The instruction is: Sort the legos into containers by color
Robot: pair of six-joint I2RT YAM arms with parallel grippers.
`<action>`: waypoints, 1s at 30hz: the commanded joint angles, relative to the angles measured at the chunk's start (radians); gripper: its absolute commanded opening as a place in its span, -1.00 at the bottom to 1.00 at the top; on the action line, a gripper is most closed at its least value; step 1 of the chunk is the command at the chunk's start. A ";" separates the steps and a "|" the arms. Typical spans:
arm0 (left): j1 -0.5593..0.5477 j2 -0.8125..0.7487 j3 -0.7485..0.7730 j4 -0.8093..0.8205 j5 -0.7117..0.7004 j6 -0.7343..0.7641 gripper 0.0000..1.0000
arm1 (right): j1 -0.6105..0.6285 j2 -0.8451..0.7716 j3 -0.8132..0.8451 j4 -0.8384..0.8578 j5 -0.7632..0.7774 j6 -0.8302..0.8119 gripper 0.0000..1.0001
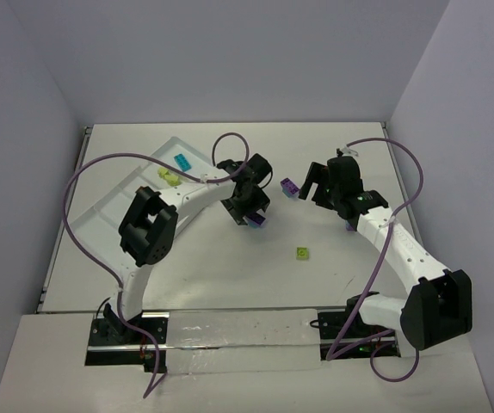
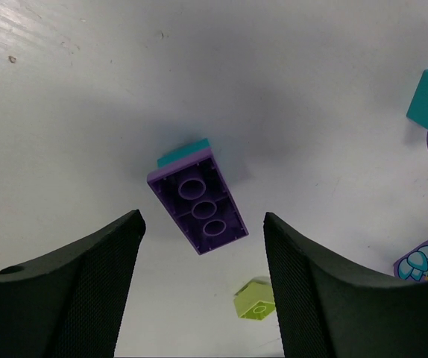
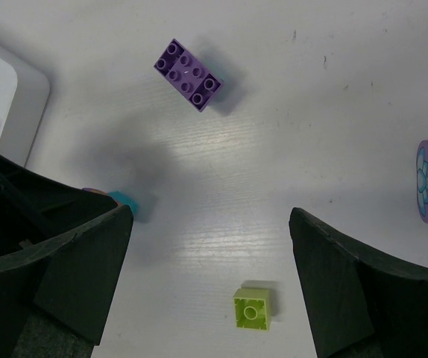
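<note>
left wrist: the purple brick (image 2: 199, 200) lies between the left fingers (image 2: 72, 298), spread apart and not touching it.

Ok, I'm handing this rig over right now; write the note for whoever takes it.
Left gripper: open, straddling an upturned purple brick with a teal brick under it, on the table; not gripped.
Right gripper: open, empty.
Done: tray holds sorted teal brick and lime bricks.
Left: those two, second purple brick, loose lime brick, flower-printed piece, all on the table.
</note>
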 commanded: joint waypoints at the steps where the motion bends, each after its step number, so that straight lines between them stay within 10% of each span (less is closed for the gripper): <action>1: -0.012 0.010 0.047 -0.017 -0.012 -0.022 0.43 | -0.006 -0.029 -0.012 0.024 0.002 -0.013 0.86; 24: -0.013 0.051 0.038 0.006 0.001 0.019 0.12 | -0.009 -0.020 -0.006 0.033 -0.023 -0.010 0.86; 30: -0.013 0.018 0.029 -0.004 -0.020 0.037 -0.70 | -0.008 -0.026 -0.018 0.039 -0.026 -0.005 0.86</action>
